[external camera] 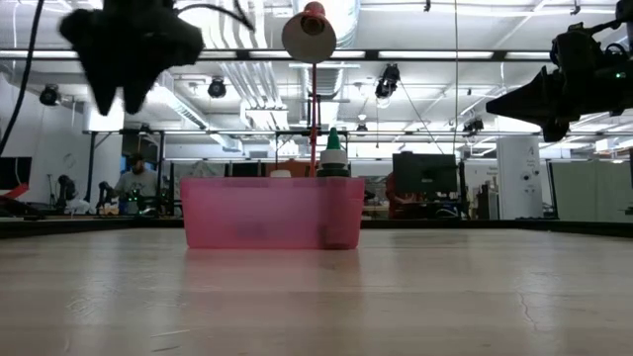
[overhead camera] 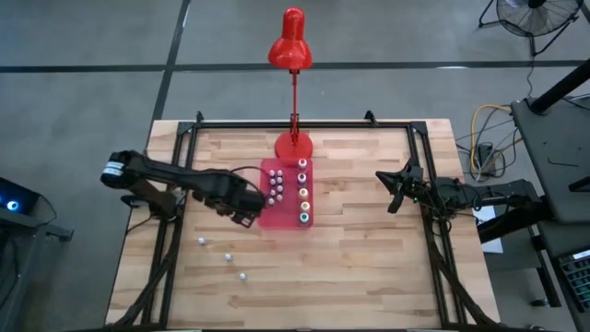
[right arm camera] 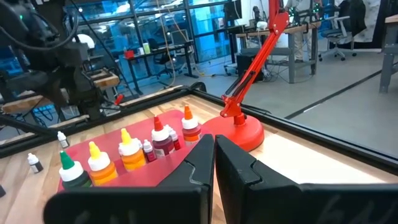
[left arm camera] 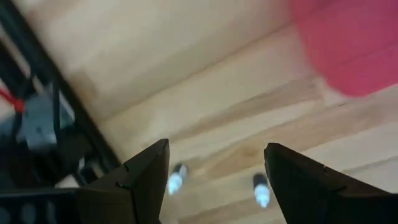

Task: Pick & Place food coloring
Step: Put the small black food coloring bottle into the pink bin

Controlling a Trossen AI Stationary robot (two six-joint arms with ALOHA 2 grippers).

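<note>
— What is lying nearest on the desk (overhead camera: 350,267)?

— Three small white-capped bottles (overhead camera: 229,257) are lying loose on the wood, apart from the red tray (overhead camera: 286,219).

— And the left tool (overhead camera: 245,218)?

— It is hovering just beside the tray's corner, its fingers (left arm camera: 146,177) standing wide with nothing between them.

— Where is the rest of the food coloring?

— Five bigger bottles (overhead camera: 302,192) are standing in a row in the tray, smaller ones (overhead camera: 276,188) beside them.

— The right tool (overhead camera: 395,188)?

— It is waiting well apart at the desk's right side, fingers pressed together, empty. A red lamp (overhead camera: 292,65) is standing beyond the tray.
</note>
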